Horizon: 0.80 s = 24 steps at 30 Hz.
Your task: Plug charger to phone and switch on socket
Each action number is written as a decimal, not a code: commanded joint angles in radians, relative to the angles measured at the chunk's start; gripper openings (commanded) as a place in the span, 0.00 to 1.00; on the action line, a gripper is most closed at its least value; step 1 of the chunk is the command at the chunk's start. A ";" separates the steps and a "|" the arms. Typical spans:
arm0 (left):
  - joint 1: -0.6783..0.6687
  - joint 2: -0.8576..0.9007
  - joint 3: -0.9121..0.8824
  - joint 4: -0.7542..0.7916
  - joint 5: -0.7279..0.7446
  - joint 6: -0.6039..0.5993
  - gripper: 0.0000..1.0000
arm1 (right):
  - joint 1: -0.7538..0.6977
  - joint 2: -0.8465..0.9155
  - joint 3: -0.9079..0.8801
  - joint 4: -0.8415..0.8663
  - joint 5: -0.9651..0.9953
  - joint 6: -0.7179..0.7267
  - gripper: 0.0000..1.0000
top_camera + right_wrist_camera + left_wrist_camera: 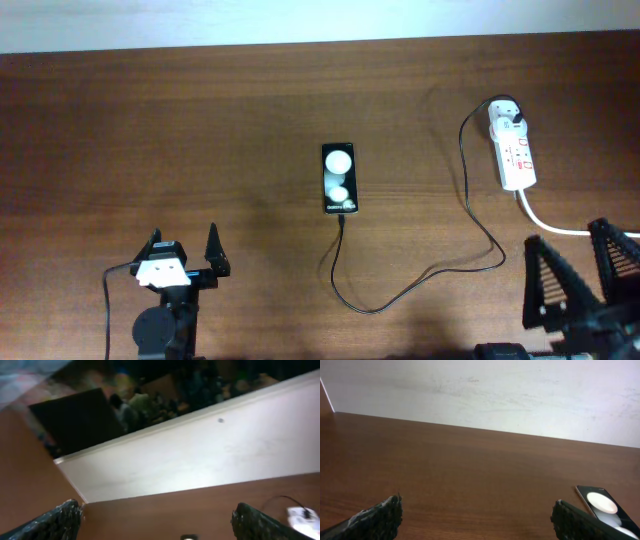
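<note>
The black phone (pixel 339 178) lies flat mid-table with two white round discs on its face; it also shows at the lower right of the left wrist view (pixel 602 505). The thin black charger cable (pixel 420 275) runs from the phone's near end in a loop to a white plug (pixel 503 112) seated in the white socket strip (pixel 515 150). The strip shows small in the right wrist view (pixel 303 516). My left gripper (pixel 184 245) is open and empty, near-left of the phone. My right gripper (pixel 580 250) is open and empty, high above the table at the near right.
The strip's thick white cord (pixel 545 222) runs toward my right gripper. A pale wall (pixel 480 395) borders the table's far edge. Bare wooden tabletop (pixel 150 130) lies between the arms and the phone.
</note>
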 commanded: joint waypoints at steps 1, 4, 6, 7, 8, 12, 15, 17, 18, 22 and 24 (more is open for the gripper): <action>0.005 -0.008 -0.008 0.003 0.011 0.016 0.99 | 0.004 -0.004 -0.121 0.015 0.147 0.000 0.99; 0.005 -0.008 -0.008 0.003 0.011 0.016 0.99 | 0.004 -0.041 -0.355 0.114 0.210 0.000 0.99; 0.005 -0.008 -0.008 0.003 0.011 0.016 0.99 | 0.016 -0.203 -0.666 0.356 0.210 0.000 0.99; 0.005 -0.008 -0.008 0.003 0.011 0.016 0.99 | 0.019 -0.250 -0.743 0.420 0.210 0.000 0.99; 0.005 -0.008 -0.008 0.003 0.011 0.016 0.99 | 0.019 -0.307 -0.834 0.496 0.210 0.000 0.99; 0.005 -0.008 -0.008 0.003 0.011 0.016 0.99 | 0.019 -0.478 -1.175 0.672 0.264 0.000 0.99; 0.005 -0.008 -0.008 0.003 0.011 0.016 0.99 | 0.019 -0.478 -1.295 0.739 0.297 0.000 0.99; 0.005 -0.008 -0.008 0.003 0.011 0.016 0.99 | 0.019 -0.478 -1.329 0.755 0.346 -0.001 0.99; 0.005 -0.008 -0.008 0.003 0.011 0.016 0.99 | 0.019 -0.478 -1.332 0.756 0.348 -0.024 0.99; 0.005 -0.008 -0.008 0.003 0.011 0.016 0.99 | 0.019 -0.478 -1.378 0.792 0.336 -0.150 0.99; 0.005 -0.008 -0.008 0.003 0.011 0.016 0.99 | 0.018 -0.478 -1.378 0.789 0.335 -0.175 0.99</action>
